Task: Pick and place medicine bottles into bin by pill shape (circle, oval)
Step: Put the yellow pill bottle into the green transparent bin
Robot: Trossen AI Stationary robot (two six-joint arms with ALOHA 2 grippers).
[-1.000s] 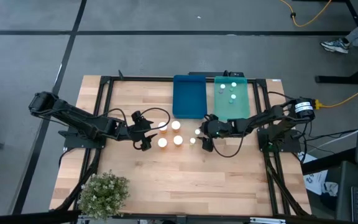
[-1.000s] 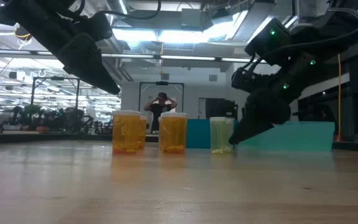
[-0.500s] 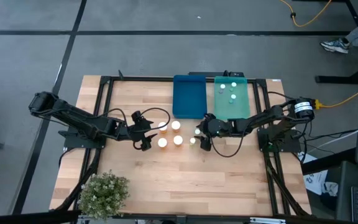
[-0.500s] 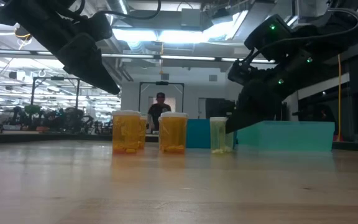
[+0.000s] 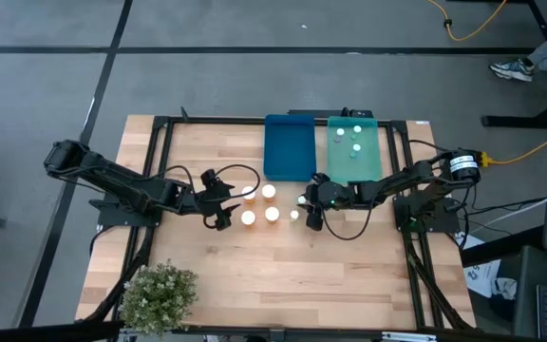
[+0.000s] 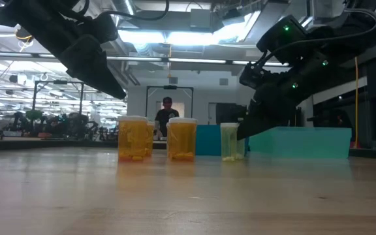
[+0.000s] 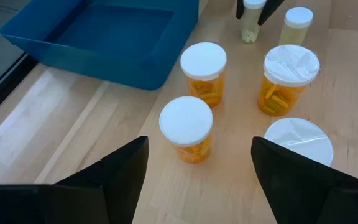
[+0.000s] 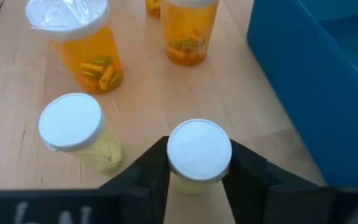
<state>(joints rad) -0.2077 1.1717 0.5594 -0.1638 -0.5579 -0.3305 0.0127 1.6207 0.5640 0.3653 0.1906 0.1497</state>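
Observation:
Four amber medicine bottles with white caps stand upright on their bases mid-table. Two pale ones stand to their right. My right gripper is shut on the farther pale bottle; the other pale bottle stands free beside it. My left gripper hangs open to the left of the amber bottles, the nearest one just ahead of its fingers. The blue bin and the teal bin lie at the far side. My right gripper pinches the pale bottle between its two fingers, on its wall just under the white cap. The fingers come from the table's right, slanting a little down. The bottle stands upright with its base on the table.
Several pale bottles lie in the teal bin; the blue bin shows nothing inside. A potted plant stands at the near left corner. A person stands in the room beyond the table.
My right gripper has gone a little toward the table's left edge, up to the farther pale bottle, and its fingers now stand against that bottle's sides. The bottles have kept their places.

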